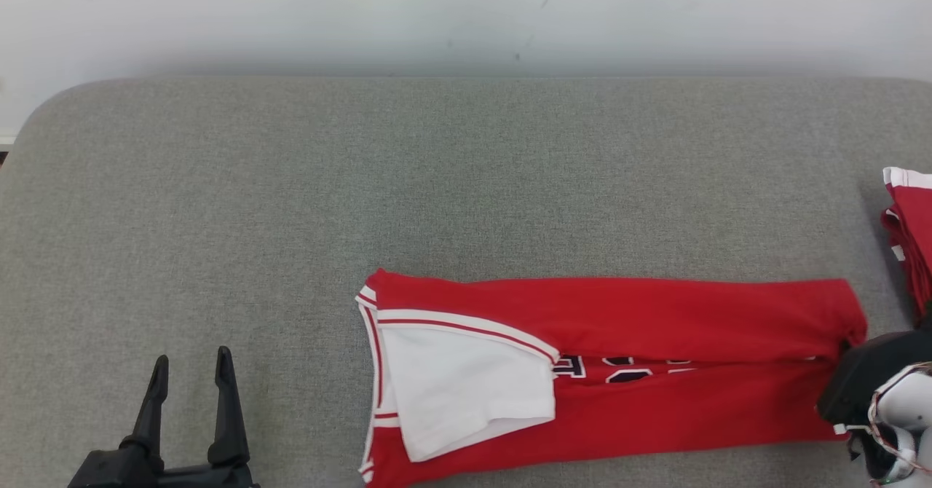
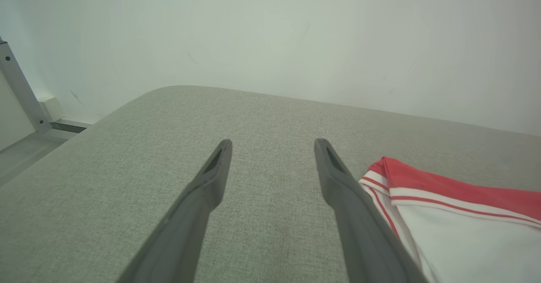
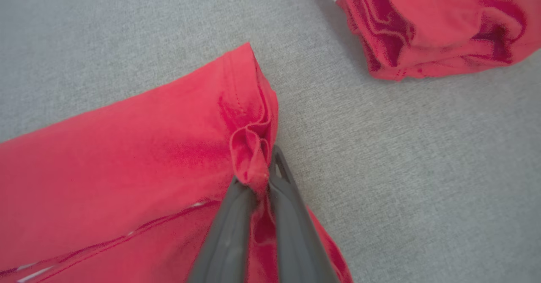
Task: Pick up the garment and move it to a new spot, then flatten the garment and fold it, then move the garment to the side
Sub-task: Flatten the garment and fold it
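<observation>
- Head view: the grey table (image 1: pixel 218 218) carries the red garment (image 1: pixel 655 313), folded into a long strip near its front edge.
- Risk: lifting by one small pinch could let layers slip and the fold fall open.
- Dragging might snag the second folded garment (image 3: pixel 431 25) nearby.
- Right gripper (image 3: pixel 264 173): jaws clenched on bunched hem at the strip's right end.
- Left gripper (image 1: pixel 191 371): jaws released, apart from the collar end.
</observation>
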You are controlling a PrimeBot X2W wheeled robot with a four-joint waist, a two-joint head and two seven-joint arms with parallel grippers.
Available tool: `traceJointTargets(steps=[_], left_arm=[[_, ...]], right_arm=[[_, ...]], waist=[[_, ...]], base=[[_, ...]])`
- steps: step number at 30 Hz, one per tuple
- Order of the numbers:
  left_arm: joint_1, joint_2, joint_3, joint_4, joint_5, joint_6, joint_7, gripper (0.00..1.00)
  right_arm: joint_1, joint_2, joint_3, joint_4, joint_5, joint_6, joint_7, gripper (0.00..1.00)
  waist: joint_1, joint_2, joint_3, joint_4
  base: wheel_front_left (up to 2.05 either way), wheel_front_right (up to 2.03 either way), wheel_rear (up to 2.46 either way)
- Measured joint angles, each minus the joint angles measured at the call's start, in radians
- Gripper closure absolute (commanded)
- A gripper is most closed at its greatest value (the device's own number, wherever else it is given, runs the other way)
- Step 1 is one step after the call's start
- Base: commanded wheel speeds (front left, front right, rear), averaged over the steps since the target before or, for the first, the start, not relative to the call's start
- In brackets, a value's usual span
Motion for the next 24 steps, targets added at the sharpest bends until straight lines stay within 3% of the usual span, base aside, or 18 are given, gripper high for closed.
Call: traceJointTargets(steps=[16, 20, 24], left_arm=[[0.003, -0.012, 0.007, -0.005, 0.007, -0.007, 0.0, 0.0], [0.003, -0.013, 0.007, 0.001, 0.007, -0.008, 0.0, 0.0], [0.003, -0.014, 0.002, 0.003, 0.006, -0.011, 0.0, 0.0]], right_arm=[[0.071, -0.001, -0.152, -0.345, -0.09, 0.0, -0.017, 1.0], [0.089, -0.002, -0.088, -0.364, -0.076, 0.0, 0.002, 1.0], [0.136, -0.002, 0.085, -0.39, 0.009, 0.0, 0.038, 1.0]], waist=[[0.0, 0.0, -0.021, -0.017], [0.0, 0.0, -0.026, -0.017], [0.0, 0.0, -0.034, -0.012]], base=[[0.0, 0.0, 0.0], [0.0, 0.0, 0.0], [0.0, 0.0, 0.0]])
